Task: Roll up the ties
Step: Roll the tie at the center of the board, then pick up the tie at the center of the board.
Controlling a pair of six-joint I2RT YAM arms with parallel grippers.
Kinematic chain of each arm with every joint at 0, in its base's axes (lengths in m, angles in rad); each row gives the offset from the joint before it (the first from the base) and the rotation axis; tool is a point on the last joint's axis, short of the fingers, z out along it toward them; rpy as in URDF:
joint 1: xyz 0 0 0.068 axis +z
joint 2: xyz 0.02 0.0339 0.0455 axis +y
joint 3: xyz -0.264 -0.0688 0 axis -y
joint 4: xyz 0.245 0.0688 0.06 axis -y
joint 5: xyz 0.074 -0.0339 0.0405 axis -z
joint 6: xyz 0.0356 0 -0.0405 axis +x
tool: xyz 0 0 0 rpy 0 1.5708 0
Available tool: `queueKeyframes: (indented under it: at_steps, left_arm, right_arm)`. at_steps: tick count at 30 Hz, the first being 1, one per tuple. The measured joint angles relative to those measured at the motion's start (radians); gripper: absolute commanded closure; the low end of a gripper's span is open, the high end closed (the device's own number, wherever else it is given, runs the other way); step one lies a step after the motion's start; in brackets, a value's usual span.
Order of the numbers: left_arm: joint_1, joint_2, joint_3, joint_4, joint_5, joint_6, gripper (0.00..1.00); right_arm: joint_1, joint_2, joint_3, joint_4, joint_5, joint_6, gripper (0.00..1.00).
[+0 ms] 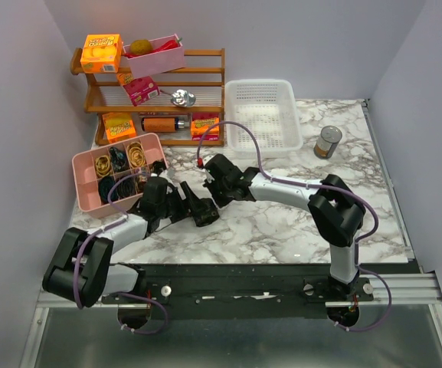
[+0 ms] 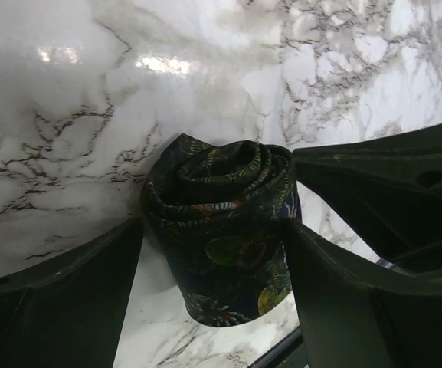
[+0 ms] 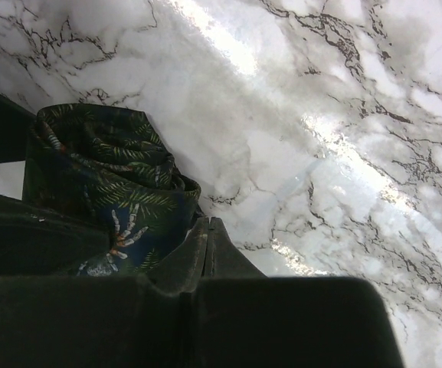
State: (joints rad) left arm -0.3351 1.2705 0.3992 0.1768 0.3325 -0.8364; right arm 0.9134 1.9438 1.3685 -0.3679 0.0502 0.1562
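A tie of dark fabric with a green-gold leaf pattern is rolled into a tight coil (image 2: 221, 207) and stands on the marble table. My left gripper (image 2: 213, 230) has one finger on each side of the coil and is shut on it. In the right wrist view the coil (image 3: 106, 176) lies just left of my right gripper (image 3: 208, 228), whose jaws are pressed together and hold nothing, their tip beside the roll. From above, the left gripper (image 1: 203, 213) and right gripper (image 1: 211, 190) meet mid-table with the tie showing between them.
A pink compartment tray (image 1: 89, 201) with rolled ties and elastic loops sits at the left. A wooden shelf (image 1: 205, 96) with boxes stands behind it. A white basket (image 1: 263, 115) and a tin can (image 1: 328, 142) are at the back right.
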Motion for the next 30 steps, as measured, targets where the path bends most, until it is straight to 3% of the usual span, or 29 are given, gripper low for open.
queueKeyframes:
  at_steps: [12,24,30]
  left_arm:
    - [-0.007,0.059,-0.076,0.236,0.038,-0.095,0.19]
    - [-0.007,-0.103,-0.161,0.170,-0.020,-0.106,0.16]
    - [-0.008,-0.095,-0.195,0.249,-0.022,-0.130,0.16]
  right_arm:
    - [0.000,0.001,-0.001,0.000,-0.002,0.017,0.99]
    - [0.000,-0.114,-0.013,0.000,-0.037,0.027,0.99]
    - [0.000,-0.127,-0.033,0.007,-0.106,0.030,0.99]
